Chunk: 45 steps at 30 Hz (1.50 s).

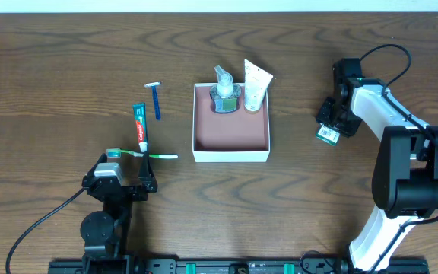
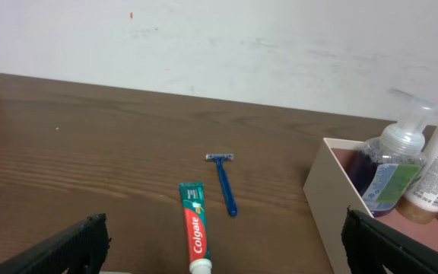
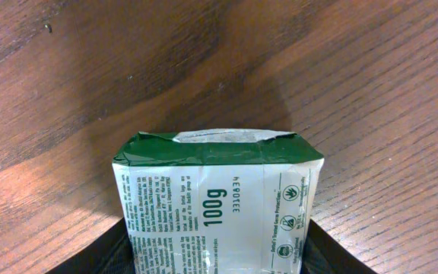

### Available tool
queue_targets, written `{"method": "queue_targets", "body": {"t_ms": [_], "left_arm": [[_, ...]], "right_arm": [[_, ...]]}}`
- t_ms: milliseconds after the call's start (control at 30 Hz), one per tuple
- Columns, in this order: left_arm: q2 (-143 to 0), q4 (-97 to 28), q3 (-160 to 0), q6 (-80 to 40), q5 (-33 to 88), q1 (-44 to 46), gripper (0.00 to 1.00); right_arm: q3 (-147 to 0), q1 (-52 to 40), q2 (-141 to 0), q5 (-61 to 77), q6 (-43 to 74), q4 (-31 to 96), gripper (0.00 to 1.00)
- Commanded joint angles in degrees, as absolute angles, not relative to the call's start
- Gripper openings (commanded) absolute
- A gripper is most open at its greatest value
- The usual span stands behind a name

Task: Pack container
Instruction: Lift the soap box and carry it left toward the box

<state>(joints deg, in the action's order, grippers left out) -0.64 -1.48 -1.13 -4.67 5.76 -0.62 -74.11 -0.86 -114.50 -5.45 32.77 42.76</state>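
**While two stand packed, four lie outside**

Mid-table, one container [image 1: 230, 155] holds one pump bottle [image 1: 225, 95] and one tube [image 1: 255, 87] (at its far wall). One razor [image 1: 157, 103], one toothpaste [image 1: 139, 125] and one toothbrush [image 1: 147, 155] lie near the wide-open left gripper [image 1: 125, 173]. One packet [image 3: 219, 205] sits between the right gripper's [image 1: 331, 122] jaws; grip unclear.

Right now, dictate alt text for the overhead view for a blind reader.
A white container holds a pump bottle and a tube at its far edge. Toothpaste, toothbrush and razor lie to its left; the right gripper straddles a green packet.
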Motion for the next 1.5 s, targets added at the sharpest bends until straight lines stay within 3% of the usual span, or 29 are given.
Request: {"method": "queue_targets", "body": {"t_ms": [0, 600, 1067, 1467], "left_arm": [[-0.7, -3.6, -0.2, -5.0, 6.4, -0.4, 0.98], [-0.7, -3.6, -0.2, -5.0, 6.4, -0.4, 0.98], [-0.7, -3.6, -0.2, -5.0, 6.4, -0.4, 0.98], [-0.7, -3.6, -0.2, -5.0, 6.4, -0.4, 0.98]], "right_arm": [[-74.2, -0.6, -116.0, -3.4, 31.6, 43.1, 0.4], [-74.7, -3.6, -93.4, 23.5, 22.0, 43.5, 0.41], [-74.6, -20.8, -91.9, 19.8, 25.1, 41.1, 0.41], [-74.5, -26.8, -92.1, 12.8, 27.4, 40.3, 0.45]]}}
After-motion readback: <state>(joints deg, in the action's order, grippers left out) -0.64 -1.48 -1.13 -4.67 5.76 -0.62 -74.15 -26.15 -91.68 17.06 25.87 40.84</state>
